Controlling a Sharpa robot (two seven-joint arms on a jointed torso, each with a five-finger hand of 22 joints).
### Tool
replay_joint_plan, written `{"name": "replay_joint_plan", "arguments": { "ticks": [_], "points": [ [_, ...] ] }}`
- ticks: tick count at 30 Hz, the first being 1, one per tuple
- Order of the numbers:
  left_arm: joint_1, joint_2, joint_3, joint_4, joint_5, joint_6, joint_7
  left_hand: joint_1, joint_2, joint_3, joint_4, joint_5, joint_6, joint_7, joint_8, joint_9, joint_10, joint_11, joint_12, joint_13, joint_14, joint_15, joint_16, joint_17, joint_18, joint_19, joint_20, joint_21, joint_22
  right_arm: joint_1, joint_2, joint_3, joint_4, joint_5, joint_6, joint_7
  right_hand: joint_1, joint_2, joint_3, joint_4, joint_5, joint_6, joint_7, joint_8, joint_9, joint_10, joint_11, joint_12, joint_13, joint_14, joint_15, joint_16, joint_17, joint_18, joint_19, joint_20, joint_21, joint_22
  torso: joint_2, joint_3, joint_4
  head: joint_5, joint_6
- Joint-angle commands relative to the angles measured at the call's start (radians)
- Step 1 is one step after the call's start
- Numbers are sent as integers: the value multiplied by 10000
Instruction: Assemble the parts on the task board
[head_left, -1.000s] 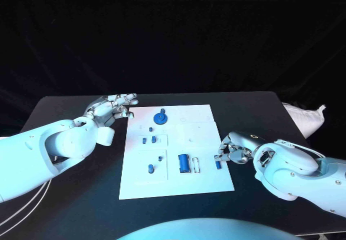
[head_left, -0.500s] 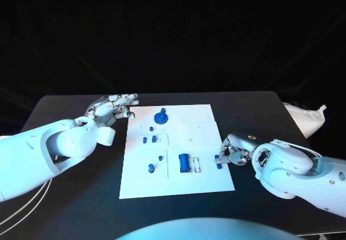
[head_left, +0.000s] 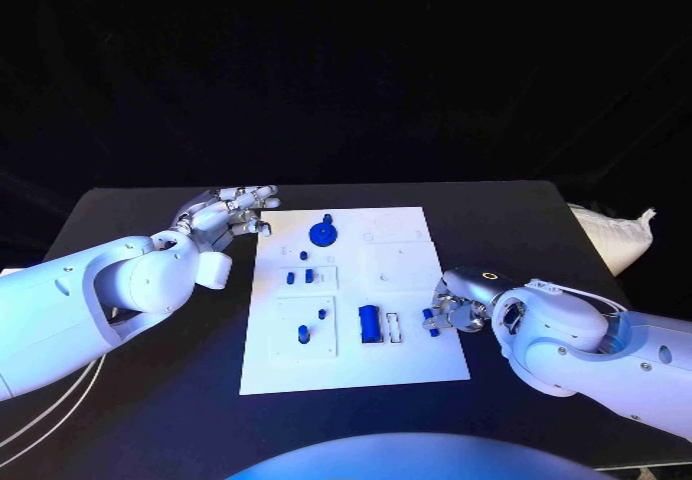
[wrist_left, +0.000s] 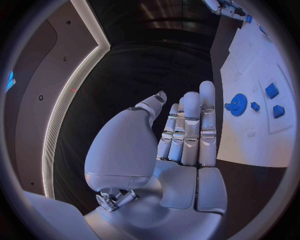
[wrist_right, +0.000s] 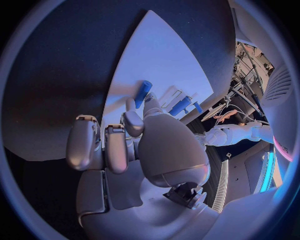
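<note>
The task board (head_left: 404, 362) is a flat, matte white rectangular plate lying in the middle of the black table (head_left: 130, 400); shallow square recesses are moulded into its surface; small glossy blue parts sit in them. A round toothed blue gear (head_left: 323, 235) lies near the board's far end; a blue cylinder (head_left: 369, 325) lies along the near middle, beside a narrow slot.

The right hand (head_left: 462, 305), of silver segmented metal, rests at the board's right edge; its thumb and a finger pinch a small blue peg (head_left: 431, 321), held low over the board's right margin; the right wrist view shows the peg (wrist_right: 143, 93) as a short rod projecting from the fingertips, the other fingers curled short of it.

The left hand (head_left: 224, 215) sits off the board's far left corner, over bare table; the fingers (wrist_left: 190, 125) lie straight and close together, thumb apart, holding nothing.

Bare black table borders the board on every side; a white bag (head_left: 617, 235) lies at the right table edge.
</note>
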Motion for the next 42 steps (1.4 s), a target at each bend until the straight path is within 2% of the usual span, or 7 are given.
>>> {"name": "replay_joint_plan", "arguments": {
  "ticks": [1, 10, 18, 24, 29, 35, 42],
  "points": [
    [0, 16, 2, 15, -50, 214, 20, 93, 37, -36, 2, -8, -50, -6, 39, -14, -80, -18, 53, 17, -84, 0, 40, -11, 190, 49, 4, -37, -10, -100, 100, -41, -63, -935, 619, -53, 383, 78, 127, -216, -286, 72, -37, -54, -10, -21, -74, -48, -20, 582, -86, 21, 52, -84, 19, -45, 11, 33, -6, -6, 8, -2, -29],
    [0, 23, 2, 14, -72, 224, -12, 123, 55, -80, -2, -7, -69, -1, 47, -13, -118, -12, 93, 20, -100, 4, 50, -34, 191, 55, 9, -66, -29, -276, 413, -77, -164, -2740, 1609, -32, 1472, 66, 945, -955, -756, 170, -43, -172, -13, -94, -96, -182, -67, 613, -106, 130, 276, -121, 73, -77, 90, 211, -17, -7, 15, 19, -67],
    [0, 16, 2, 10, -86, 232, -35, 123, 55, -80, -2, -7, -69, -1, 47, -13, -118, -12, 93, 20, -100, 4, 50, -34, 191, 55, 9, -66, -29, -378, 480, -100, -175, -3037, 1841, -33, 1560, 27, 1500, -1178, -147, 296, -24, -285, -44, -105, -100, -255, -92, 613, -92, 143, 325, -121, 67, -66, 86, 221, -18, -6, -12, 32, -63],
    [-1, 19, 2, 12, -102, 258, -53, 123, 55, -80, -2, -7, -69, -1, 47, -13, -118, -12, 93, 20, -100, 4, 50, -34, 191, 55, 9, -66, -29, -391, 440, -101, -110, -2222, 1027, -61, 1201, 35, 2021, -1041, 857, 315, -65, -378, -48, -58, -119, -287, -107, 614, -110, 138, 333, -113, 67, -81, 78, 204, -7, 5, -9, 46, -56],
    [-4, 19, 2, 9, -120, 278, -68, 137, 61, -86, -7, -4, -74, 0, 49, -13, -128, -12, 101, 20, -104, 5, 51, -39, 191, 56, 10, -73, -33, -389, 352, -87, 58, -1219, -441, -59, 902, -18, 2737, -891, 1495, 241, -49, -462, -23, -69, -124, -386, -161, 613, -117, 125, 330, -107, 63, -110, 66, 183, -11, -3, 9, 26, -51],
    [-10, 27, 2, 13, -169, 321, -98, 163, 63, -91, -20, -2, -83, 1, 49, -13, -142, -12, 109, 20, -111, 5, 52, -45, 192, 56, 11, -80, -38, -344, 273, -38, 331, -413, -1683, -7, 343, -785, 4463, -809, 1810, 278, -26, -499, 96, 13, -109, -351, -105, 626, -112, 141, 388, -117, 79, -97, 82, 223, -5, -3, 21, 61, -51],
    [-13, 28, 2, 28, -238, 362, -128, 180, 65, -94, -30, 0, -91, 3, 48, -14, -156, -9, 113, 19, -116, 6, 53, -50, 192, 55, 11, -87, -41, -274, 294, 0, 613, 736, -2087, -38, -257, -1319, 5714, -875, 1838, 292, -32, -488, 257, 72, -92, -325, -53, 630, -105, 134, 403, -112, 80, -90, 79, 231, -7, -10, 0, 88, -66]
  ]
}}
